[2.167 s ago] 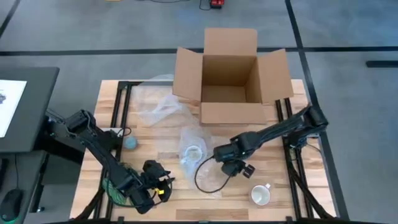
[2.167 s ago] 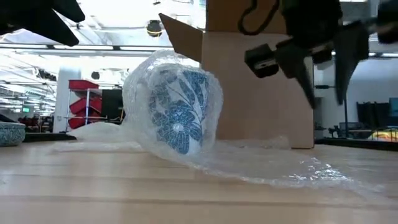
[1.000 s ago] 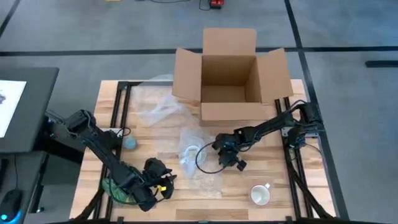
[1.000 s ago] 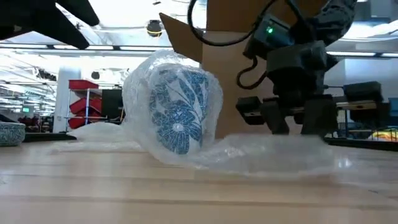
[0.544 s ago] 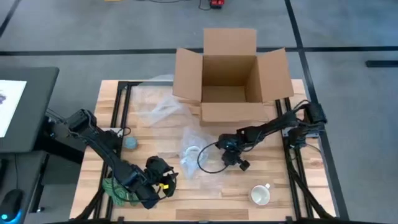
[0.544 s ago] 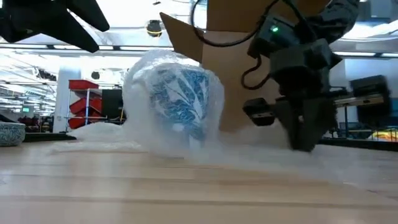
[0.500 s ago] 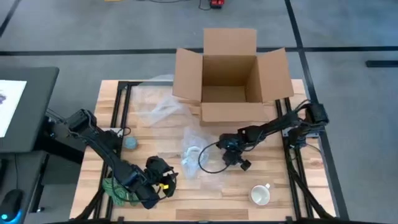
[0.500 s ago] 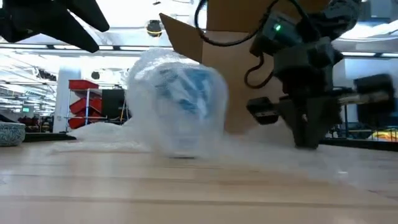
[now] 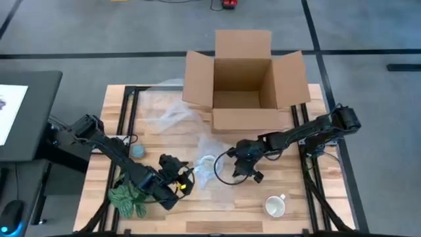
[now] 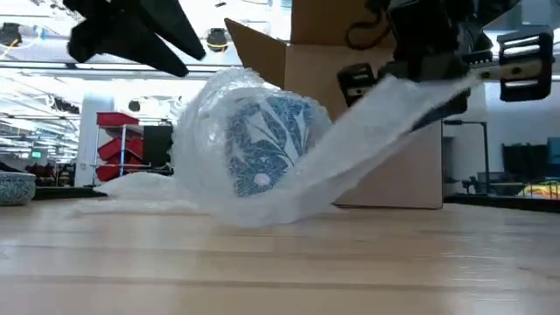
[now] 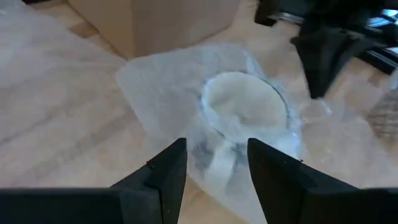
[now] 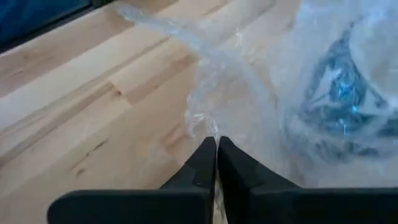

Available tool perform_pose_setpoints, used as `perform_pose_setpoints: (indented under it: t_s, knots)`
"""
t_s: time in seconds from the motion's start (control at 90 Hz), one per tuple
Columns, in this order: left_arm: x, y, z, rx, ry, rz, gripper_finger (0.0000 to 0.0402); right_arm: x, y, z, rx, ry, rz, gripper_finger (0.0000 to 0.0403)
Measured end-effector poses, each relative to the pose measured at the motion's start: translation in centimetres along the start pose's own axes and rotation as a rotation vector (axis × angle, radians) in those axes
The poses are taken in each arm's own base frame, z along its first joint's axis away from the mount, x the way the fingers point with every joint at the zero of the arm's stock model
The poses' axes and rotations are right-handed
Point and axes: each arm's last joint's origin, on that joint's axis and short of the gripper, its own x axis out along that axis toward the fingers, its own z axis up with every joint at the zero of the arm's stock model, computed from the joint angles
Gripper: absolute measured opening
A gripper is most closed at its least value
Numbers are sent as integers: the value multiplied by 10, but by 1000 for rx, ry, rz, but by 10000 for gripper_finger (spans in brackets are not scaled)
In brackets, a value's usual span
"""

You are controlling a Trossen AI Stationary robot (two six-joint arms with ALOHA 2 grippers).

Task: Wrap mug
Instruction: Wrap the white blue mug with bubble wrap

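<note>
**A:** Fingers [image 12: 205, 163] on the right gripper [image 9: 248, 166] are pinched tight on the edge of the bubble wrap [image 10: 367, 131]. Right wrist view shows the film clamped between the tips, no gap.

**B:** And the mug [image 10: 267, 144]?

**A:** Upright on the table [image 10: 280, 271], in front of the box [image 9: 243, 82], blue floral print showing through the wrap. Wrap already covers most of it. Low view has the sheet running up from under the mug to the right gripper, lifted clear of the table on that side.

**B:** Left side?

**A:** Left gripper [image 9: 185, 179] is just beside the mug, on the side away from the right gripper. Fingers [image 11: 163, 174] spread apart, nothing between them, pointed at the mug's open mouth. Not touching it as far as I can tell.

**B:** Anything else near the mug?

**A:** Second mug [image 9: 276, 206], white, unwrapped, past the right gripper toward the table's front edge. Small teal bowl [image 9: 138, 151] beyond the left arm from the mug. Spare wrap sheet [image 9: 164, 112] next to the box's left flap. Green patterned thing [image 9: 130, 199] under the left arm, can't tell what it is.
</note>
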Motion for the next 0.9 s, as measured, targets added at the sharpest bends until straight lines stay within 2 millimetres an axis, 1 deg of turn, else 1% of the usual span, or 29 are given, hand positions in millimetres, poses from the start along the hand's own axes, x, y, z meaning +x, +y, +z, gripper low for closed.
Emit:
perform_pose_setpoints:
  t_s: [0.167, 0.278, 0.4, 0.511, 0.9]
  knots:
    - [9, 1, 6, 19, -10, 16, 148, 0, -2, 8, -42, -71, -37, 0]
    - [11, 0, 9, 24, -15, 13, 148, 0, -4, 11, -54, -97, -52, 0]
    - [11, -1, 9, 23, -18, 7, 148, 0, -5, 13, -60, -114, -62, 0]
    - [11, -1, 9, 23, -18, 7, 148, 0, -5, 15, -32, -133, -69, 0]
    - [10, -4, 9, 12, -4, -15, 148, -2, -8, 25, -71, -218, -119, 0]
